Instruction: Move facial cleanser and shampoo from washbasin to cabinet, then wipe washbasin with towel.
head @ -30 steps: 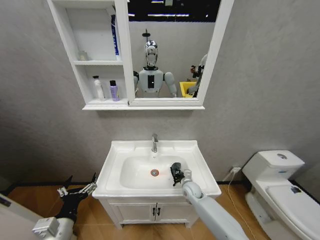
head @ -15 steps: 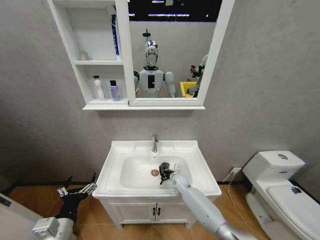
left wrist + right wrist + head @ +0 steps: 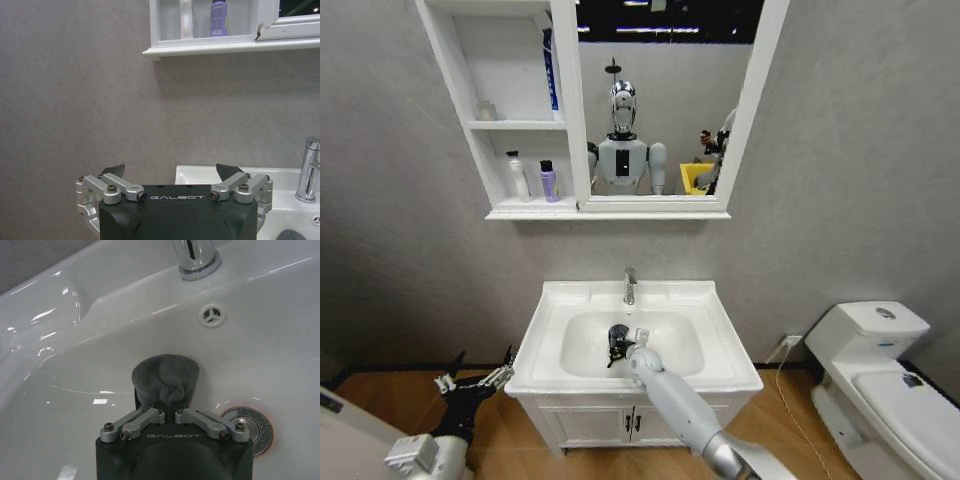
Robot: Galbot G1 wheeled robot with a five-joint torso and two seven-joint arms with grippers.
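Note:
My right gripper [image 3: 617, 348] is down in the bowl of the white washbasin [image 3: 548, 305], shut on the dark grey towel [image 3: 616, 338]. In the right wrist view the towel [image 3: 165, 376] bulges out past that gripper [image 3: 167, 404] and presses on the bowl's wall, to the left of the red-ringed drain [image 3: 251, 427] and the overflow hole. A white bottle [image 3: 517, 175] and a purple bottle [image 3: 548, 181], the facial cleanser and shampoo, stand on the lowest shelf of the cabinet [image 3: 470, 128]. My left gripper [image 3: 476, 378] hangs open and idle, low beside the washbasin's left edge.
The chrome faucet [image 3: 630, 285] stands at the basin's back rim. A white toilet [image 3: 880, 370] sits to the right. Below the basin is a vanity with two doors [image 3: 630, 425]. The mirror [image 3: 660, 100] adjoins the cabinet.
My right gripper has swept the towel leftwards across the bowl, from its right side past the drain. The left arm has stayed still.

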